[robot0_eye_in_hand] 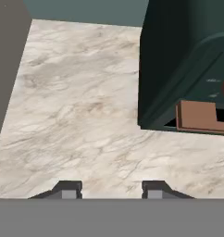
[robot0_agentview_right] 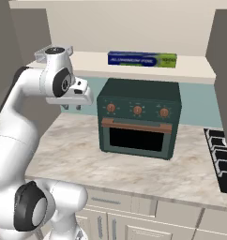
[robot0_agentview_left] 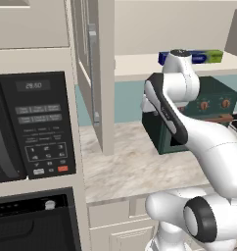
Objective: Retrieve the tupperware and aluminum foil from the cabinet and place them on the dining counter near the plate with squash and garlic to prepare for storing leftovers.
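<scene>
Marbled worktop [robot0_eye_in_hand: 81, 120] is seen closest, directly beneath the gripper [robot0_eye_in_hand: 108, 190], whose two fingertips [robot0_eye_in_hand: 67, 190] are held apart with nothing between them. Toward the worktop's back edge a dark green toaster oven [robot0_agentview_right: 139, 119] is set. Above it, the aluminum foil [robot0_agentview_right: 142, 59] is laid along the open cabinet's [robot0_agentview_right: 200, 65] shelf, near its front edge.

Aluminum foil [robot0_agentview_right: 142, 59]: dark blue carton, bright green end. Cabinet [robot0_agentview_right: 134, 65]: cream-beige shelf and walls. Toaster oven [robot0_agentview_right: 139, 119]: deep green body, copper-brown knobs and handle, black window. Counter [robot0_eye_in_hand: 81, 115]: pale beige marble, brown-grey veining. Wall [robot0_agentview_right: 200, 98]: muted teal. Microwave [robot0_agentview_left: 35, 125]: black panel, one orange-red button.
</scene>
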